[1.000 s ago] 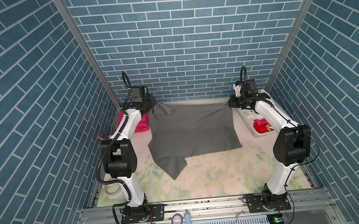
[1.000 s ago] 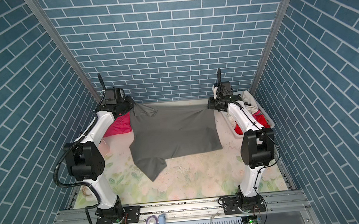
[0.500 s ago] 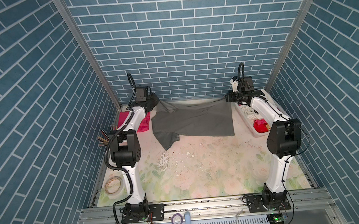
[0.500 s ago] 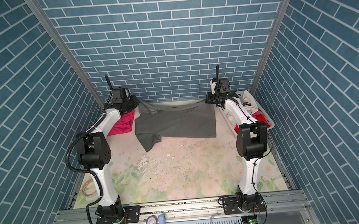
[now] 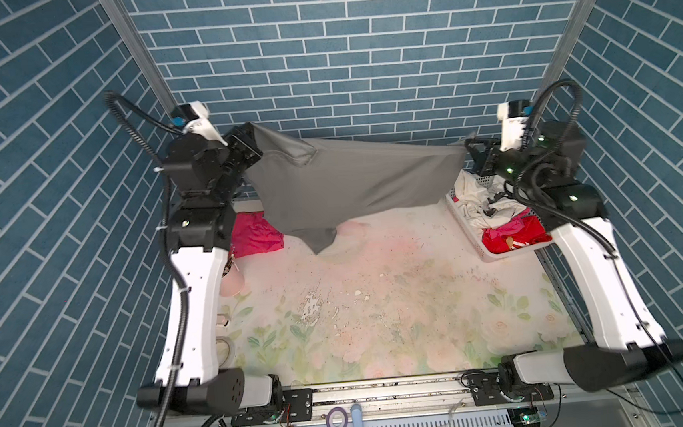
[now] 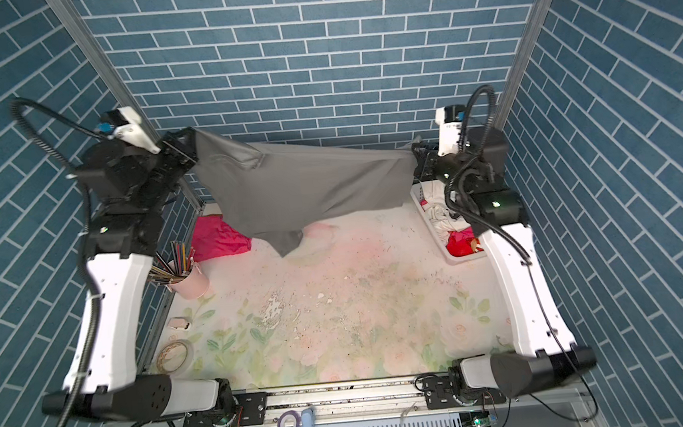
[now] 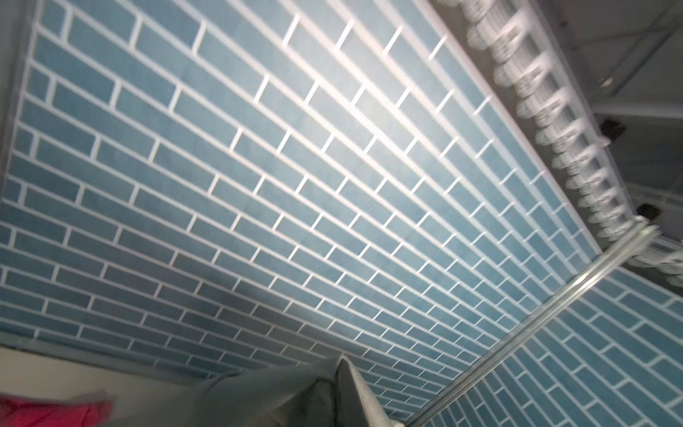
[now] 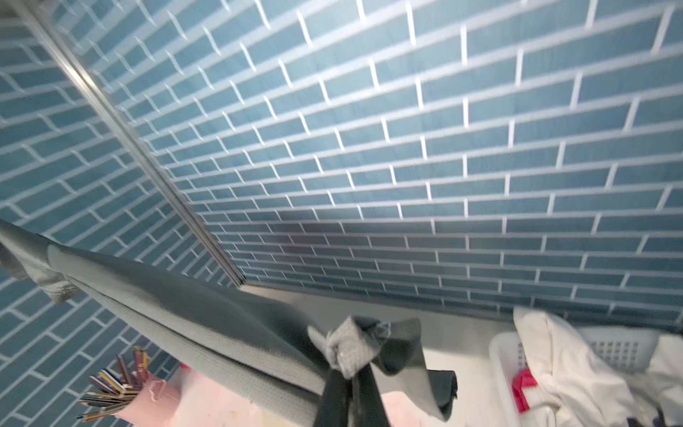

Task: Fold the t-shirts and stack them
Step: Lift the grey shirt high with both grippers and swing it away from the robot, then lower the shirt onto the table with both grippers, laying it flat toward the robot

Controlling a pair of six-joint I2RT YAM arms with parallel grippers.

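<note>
Now, far left, left hand [image 5: 251, 141] clenched on a corner of the large dark grey cloth t-shirt [image 5: 349, 180]; far right, right hand [image 5: 469, 151] gripping the opposite corner. Stretched between both, raised above the floral table [image 5: 380, 303], one sleeve dangling low. Far left on the table, crumpled hot pink cloth t-shirt [image 5: 256, 238]; far right, white perforated plastic basket [image 5: 501, 255].
</note>
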